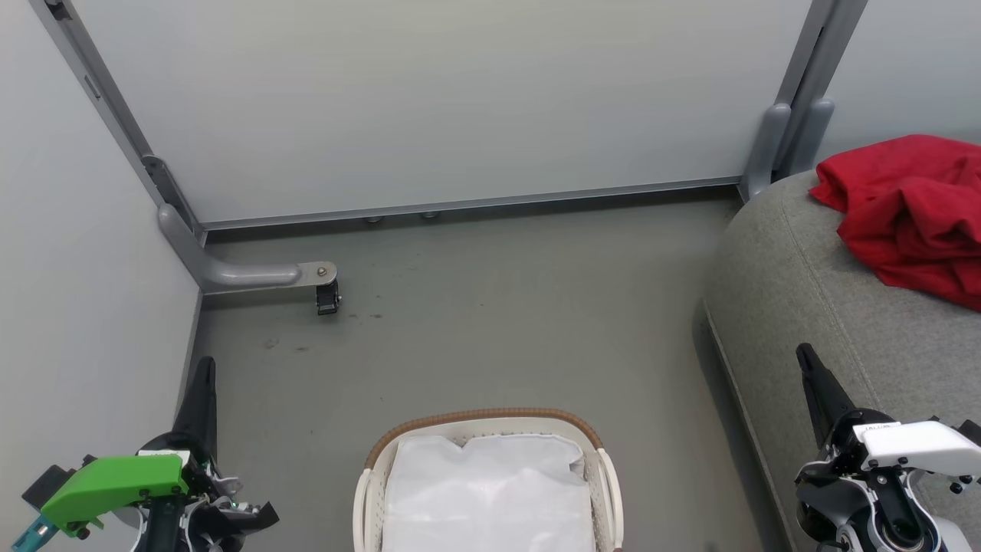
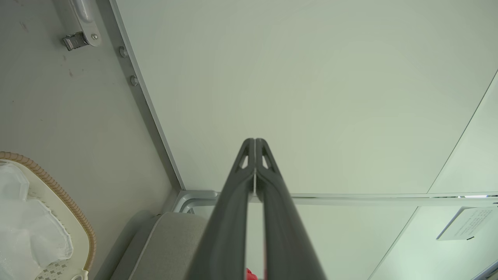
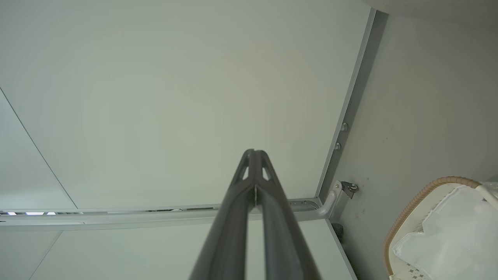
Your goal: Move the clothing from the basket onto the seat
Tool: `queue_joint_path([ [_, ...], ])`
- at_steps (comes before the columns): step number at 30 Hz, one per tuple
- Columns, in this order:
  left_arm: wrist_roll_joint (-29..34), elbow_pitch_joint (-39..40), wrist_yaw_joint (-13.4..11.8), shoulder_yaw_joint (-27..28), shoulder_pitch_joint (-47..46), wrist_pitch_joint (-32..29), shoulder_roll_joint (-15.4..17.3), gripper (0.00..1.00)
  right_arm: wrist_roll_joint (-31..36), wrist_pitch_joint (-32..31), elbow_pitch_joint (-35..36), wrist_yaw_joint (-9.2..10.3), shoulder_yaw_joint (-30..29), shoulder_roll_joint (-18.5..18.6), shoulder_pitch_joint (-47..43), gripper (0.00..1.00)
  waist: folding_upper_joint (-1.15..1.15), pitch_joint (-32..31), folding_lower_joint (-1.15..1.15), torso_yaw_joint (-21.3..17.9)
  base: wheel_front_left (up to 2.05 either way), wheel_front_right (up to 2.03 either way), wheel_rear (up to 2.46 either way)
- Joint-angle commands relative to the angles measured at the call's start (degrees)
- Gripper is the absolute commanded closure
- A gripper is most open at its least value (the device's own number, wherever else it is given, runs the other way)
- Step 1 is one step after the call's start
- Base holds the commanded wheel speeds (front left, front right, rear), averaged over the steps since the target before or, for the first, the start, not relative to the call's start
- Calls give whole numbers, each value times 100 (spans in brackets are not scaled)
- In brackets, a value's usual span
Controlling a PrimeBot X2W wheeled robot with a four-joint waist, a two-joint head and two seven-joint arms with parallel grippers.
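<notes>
Red clothing (image 1: 908,218): crumpled heap on the seat (image 1: 789,307), upper right of the head view, running off the right edge. Single garments can't be told apart in the heap. The seat is a grey sofa with a rounded end and a stitched seam.

Basket (image 1: 484,418): on the floor (image 1: 498,322) at bottom centre, left of the seat and apart from it. Brown woven rim, off-white perforated wall. A rumpled white liner (image 1: 490,491) shows inside.

Left hand (image 1: 205,366): lower left, near the left wall panel, well apart from the basket. Fingers pressed together, nothing held. In the left wrist view the two dark fingers (image 2: 237,202) meet at the tips against a pale panel.

Right hand (image 1: 806,356): lower right, overlapping the seat's near side in the head view. Fingers closed tight, empty. In the right wrist view the tips touch, with the basket at the lower right corner.

Pale partition panels (image 1: 460,100) stand behind. At the far left corner, a grey bracket foot carries a small black caster (image 1: 327,297) on the floor.
</notes>
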State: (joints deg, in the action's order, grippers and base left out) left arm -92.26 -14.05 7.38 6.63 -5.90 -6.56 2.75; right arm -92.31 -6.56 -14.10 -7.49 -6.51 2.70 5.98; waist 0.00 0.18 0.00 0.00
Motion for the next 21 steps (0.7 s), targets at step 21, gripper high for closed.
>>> queue_joint_path([
  [21,-25,9,26,6,-65,-18,23,100,-20,-14,26,0,-13,34,39,100,0,0,0,0,0,0,0],
])
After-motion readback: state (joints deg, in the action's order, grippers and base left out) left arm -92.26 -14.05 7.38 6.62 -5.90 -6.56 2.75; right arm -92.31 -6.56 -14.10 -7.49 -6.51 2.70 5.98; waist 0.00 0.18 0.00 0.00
